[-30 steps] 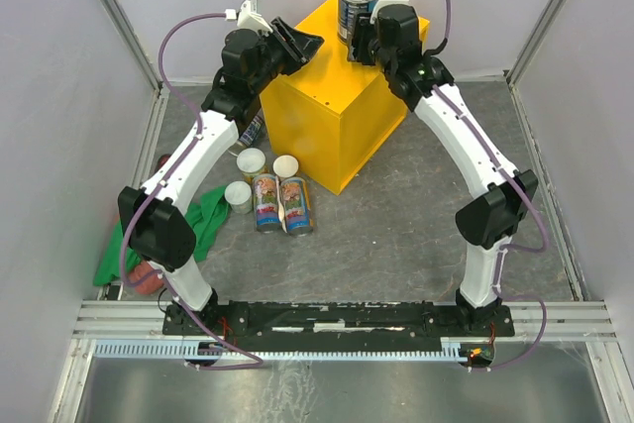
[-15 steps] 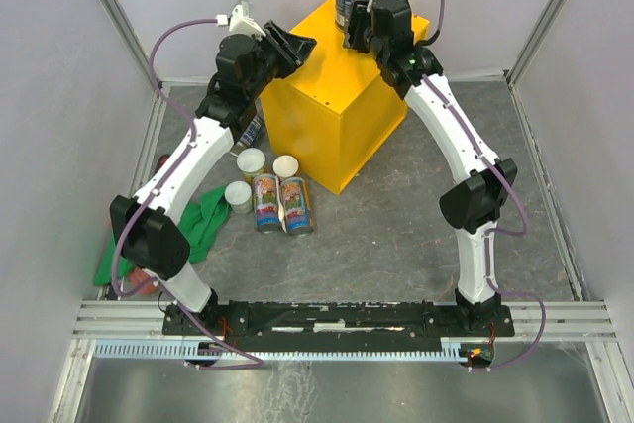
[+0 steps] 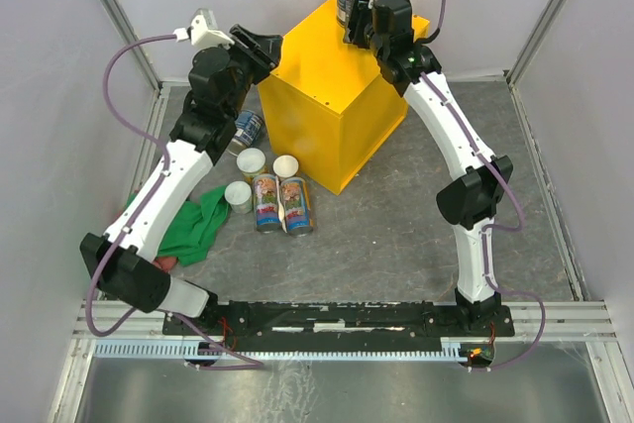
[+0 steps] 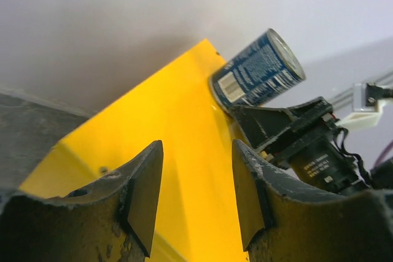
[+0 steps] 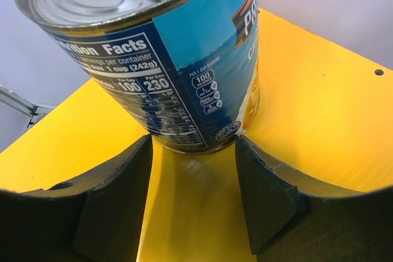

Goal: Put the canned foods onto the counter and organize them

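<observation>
- Since the earlier frame the left arm has swung leftward off the counter (image 3: 327,116), uncovering a floor can (image 3: 246,130), blue-labelled, just beside it.
- Left gripper (image 4: 198,148): jaws parted, empty.
- Right gripper (image 5: 193,142): jaws parted; the placed can (image 5: 153,59) stands upright just beyond its tips, at the counter's far corner.
- Slim cans (image 3: 282,203) and small cans (image 3: 252,159) rest on the floor near the counter.
- Handling, judged: rigid, probably heavy, with a slick label. Grip across the mid-wall, not the rim.
</observation>
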Action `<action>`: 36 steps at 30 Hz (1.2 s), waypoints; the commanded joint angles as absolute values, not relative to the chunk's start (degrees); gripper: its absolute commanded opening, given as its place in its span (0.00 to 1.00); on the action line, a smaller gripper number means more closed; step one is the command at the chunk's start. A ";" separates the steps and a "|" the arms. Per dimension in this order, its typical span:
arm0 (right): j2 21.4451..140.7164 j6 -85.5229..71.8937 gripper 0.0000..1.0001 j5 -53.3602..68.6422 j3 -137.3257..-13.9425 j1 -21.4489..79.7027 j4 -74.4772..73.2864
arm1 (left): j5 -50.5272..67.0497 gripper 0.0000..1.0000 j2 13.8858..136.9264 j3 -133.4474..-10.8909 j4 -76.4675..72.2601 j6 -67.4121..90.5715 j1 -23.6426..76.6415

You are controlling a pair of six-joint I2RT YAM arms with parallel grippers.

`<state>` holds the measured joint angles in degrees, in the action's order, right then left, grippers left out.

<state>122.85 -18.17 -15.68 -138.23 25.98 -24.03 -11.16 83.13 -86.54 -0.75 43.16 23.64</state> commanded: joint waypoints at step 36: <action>103.05 -19.56 0.84 -17.08 -122.30 30.44 -30.76 | -9.21 0.79 93.11 -79.40 13.93 33.63 3.84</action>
